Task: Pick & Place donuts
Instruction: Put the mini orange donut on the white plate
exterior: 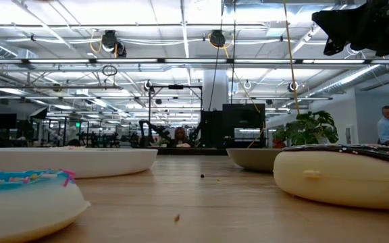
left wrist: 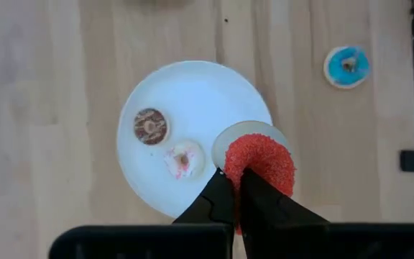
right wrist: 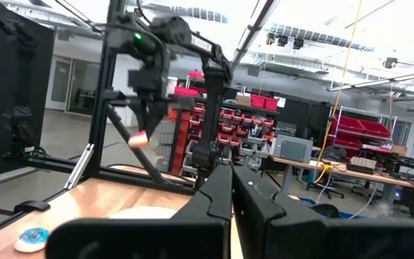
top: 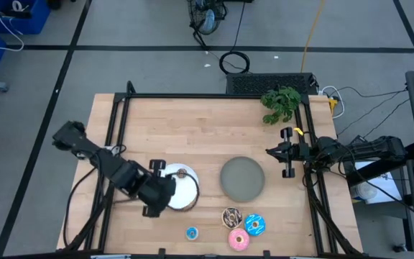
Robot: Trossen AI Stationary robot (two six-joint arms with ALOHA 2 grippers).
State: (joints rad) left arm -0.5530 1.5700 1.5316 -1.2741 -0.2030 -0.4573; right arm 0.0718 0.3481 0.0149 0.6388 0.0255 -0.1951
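Observation:
My left gripper (left wrist: 236, 188) hangs over the white plate (left wrist: 192, 86) near the table's front left and is shut on the small red donut (left wrist: 261, 160). On the plate lie a small brown donut (left wrist: 150, 126) and a small white donut (left wrist: 182, 160). A small blue donut (top: 192, 233) lies on the table near the front edge. Beside it to the right are the chocolate sprinkled donut (top: 231, 216), the blue sprinkled donut (top: 255, 225) and the pink donut (top: 238, 240). My right gripper (right wrist: 232, 188) waits shut and raised at the table's right edge. My left gripper pinches the red donut between its two fingers at the ring's near side (left wrist: 246, 176). The fingers come from above, slanting steeply down. The donut (right wrist: 141, 138) hangs at the finger ends, lifted clear above the plate, its red sugared face turned toward the wrist.
A grey plate (top: 243, 178) sits at mid-table, right of the white plate. A green plant (top: 280, 103) stands at the far right corner. A black frame rail (top: 214, 96) runs round the table. Bare wood lies across the far half.

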